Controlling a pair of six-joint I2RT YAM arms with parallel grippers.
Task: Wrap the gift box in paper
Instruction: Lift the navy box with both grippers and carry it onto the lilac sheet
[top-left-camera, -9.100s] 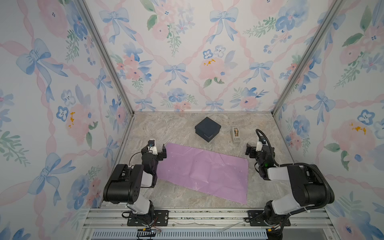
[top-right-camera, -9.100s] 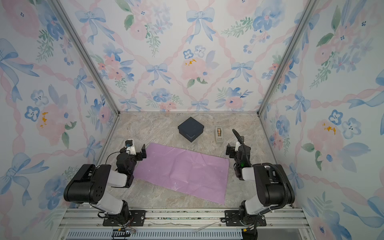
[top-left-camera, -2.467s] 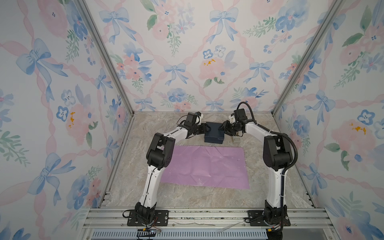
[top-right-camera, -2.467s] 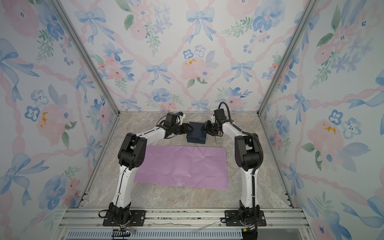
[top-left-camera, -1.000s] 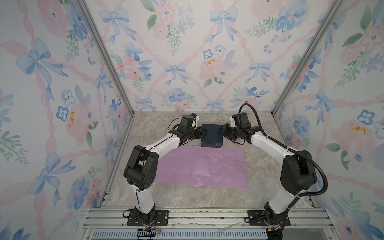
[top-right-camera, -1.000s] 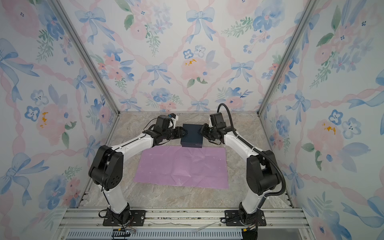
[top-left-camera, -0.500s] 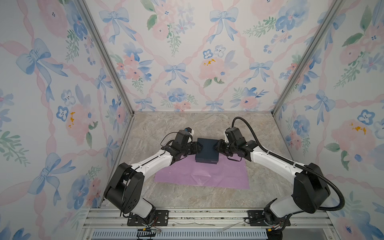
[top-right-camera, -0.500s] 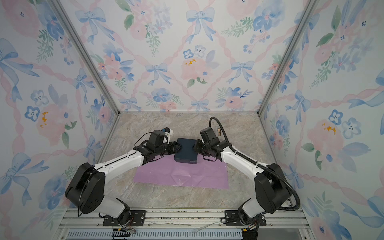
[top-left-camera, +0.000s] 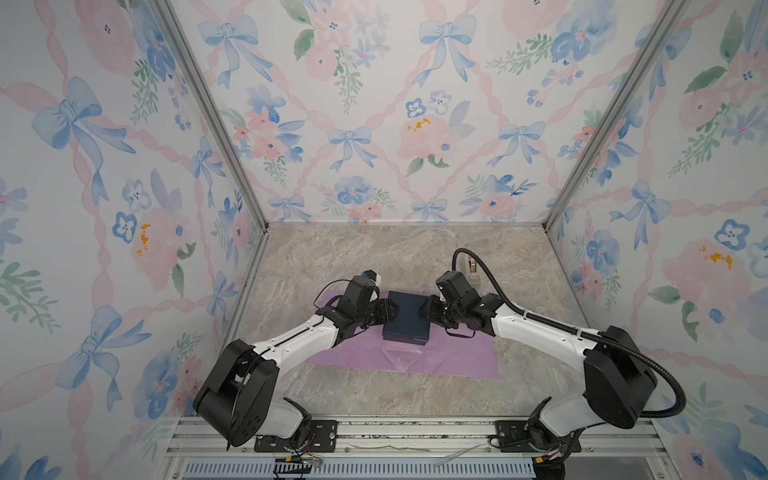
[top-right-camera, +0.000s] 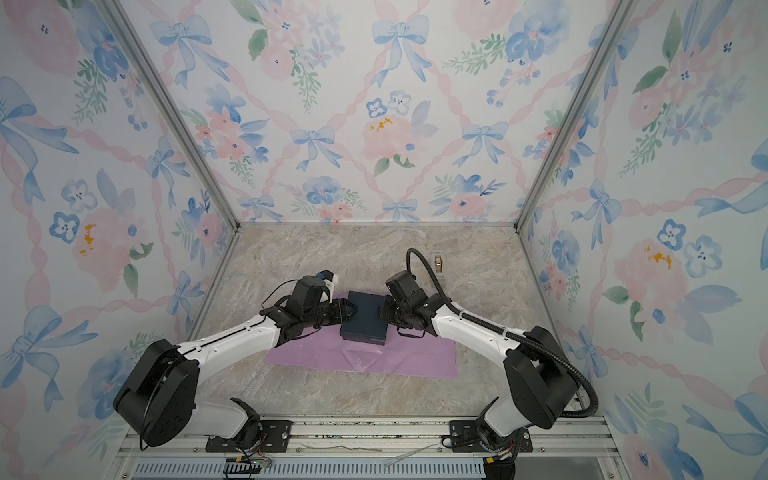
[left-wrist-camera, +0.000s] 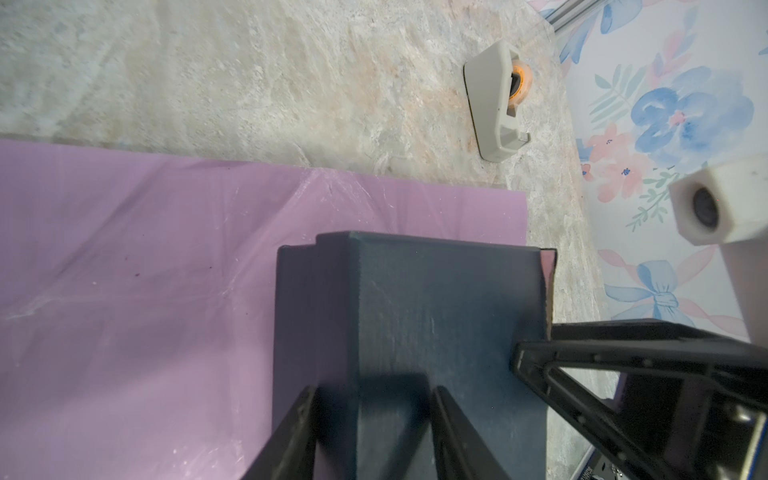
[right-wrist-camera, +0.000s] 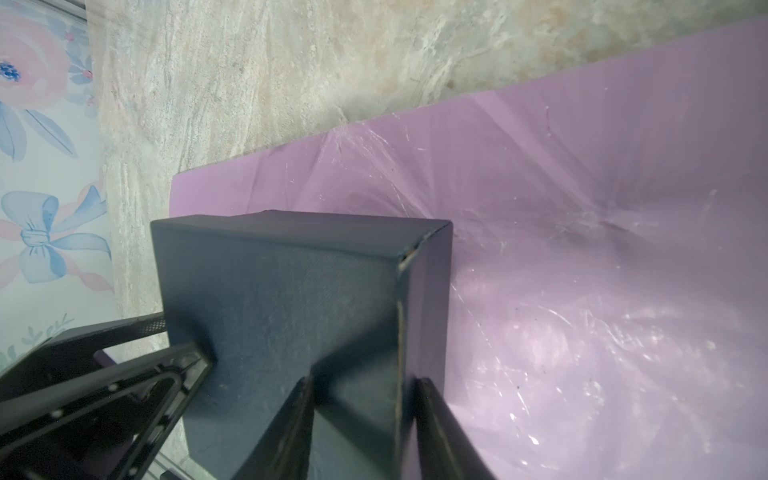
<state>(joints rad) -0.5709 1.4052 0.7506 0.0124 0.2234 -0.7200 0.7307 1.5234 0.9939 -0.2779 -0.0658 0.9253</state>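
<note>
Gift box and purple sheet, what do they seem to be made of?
The gift box looks like cardboard under a matte navy, finely textured covering; a worn corner shows pale board. The paper looks like thin lilac wrapping paper, slightly glossy, with whitish crease lines.

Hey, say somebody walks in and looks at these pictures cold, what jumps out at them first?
Probably the dark gift box at the centre, clamped from either side by the left hand and the right hand over the far part of the lilac paper. Then the walls all round, papered with blue bows and pink flowers. A small beige tape dispenser stands apart, behind the right hand.
</note>
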